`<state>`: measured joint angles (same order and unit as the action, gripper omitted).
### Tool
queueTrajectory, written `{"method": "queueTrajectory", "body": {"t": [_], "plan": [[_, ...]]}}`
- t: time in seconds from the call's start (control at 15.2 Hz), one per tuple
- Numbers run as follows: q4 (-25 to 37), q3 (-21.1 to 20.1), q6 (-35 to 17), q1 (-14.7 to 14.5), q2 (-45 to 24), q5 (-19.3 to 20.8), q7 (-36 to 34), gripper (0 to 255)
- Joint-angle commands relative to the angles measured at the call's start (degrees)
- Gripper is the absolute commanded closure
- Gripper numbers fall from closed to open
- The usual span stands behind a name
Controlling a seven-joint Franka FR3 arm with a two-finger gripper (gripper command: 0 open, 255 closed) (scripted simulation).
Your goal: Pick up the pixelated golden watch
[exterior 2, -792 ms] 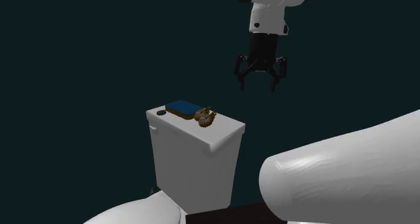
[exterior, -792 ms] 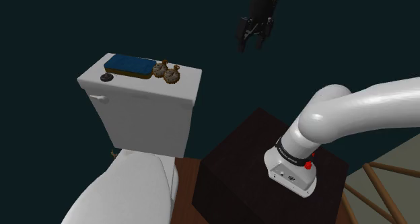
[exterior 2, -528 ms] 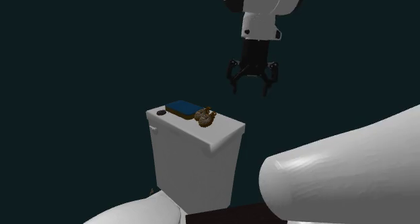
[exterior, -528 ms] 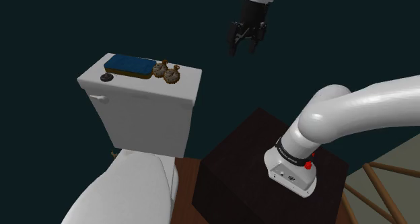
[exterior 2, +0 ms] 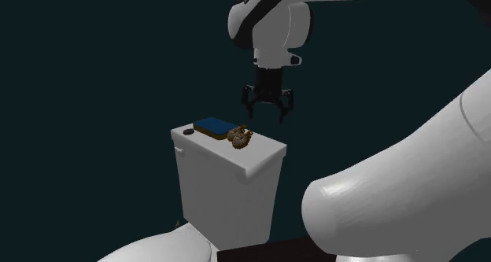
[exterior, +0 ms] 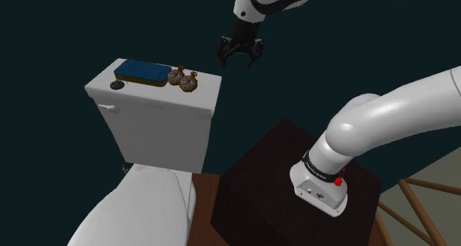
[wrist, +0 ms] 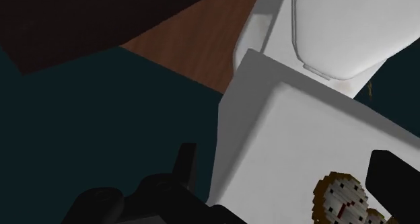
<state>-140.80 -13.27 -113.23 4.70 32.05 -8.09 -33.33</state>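
While the gripper [exterior: 238, 51] hangs open and empty, up and right of the toilet tank [exterior: 159, 123] in the shoulder view, the golden watch [exterior: 190, 82] lies on the tank beside a blue box [exterior: 140, 70]. The second exterior view puts the gripper [exterior 2: 267, 109] above the watch [exterior 2: 238, 136], apart from it. The wrist view shows the watch [wrist: 343, 199] near one finger, untouched.

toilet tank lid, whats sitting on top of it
A blue flat pad, two golden watches side by side and a small dark knob. Anything under the pad is covered.
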Motion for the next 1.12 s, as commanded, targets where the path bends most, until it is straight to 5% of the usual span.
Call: {"method": "queueTrajectory", "body": {"t": [0.0, 0.46, 0.79, 1.06], "plan": [[0.7, -2.8, -4.3, 1.1, -3.4, 0.4, -5.8, 0], [7.2, -11.7, -16.1, 7.1, -18.2, 8.3, -27.3, 0], [14.9, -15.4, -20.0, 10.5, -30.3, 20.4, -45.7, 0], [21.9, -14.9, -20.0, 10.1, -38.9, 29.9, -58.4, 0]]}}
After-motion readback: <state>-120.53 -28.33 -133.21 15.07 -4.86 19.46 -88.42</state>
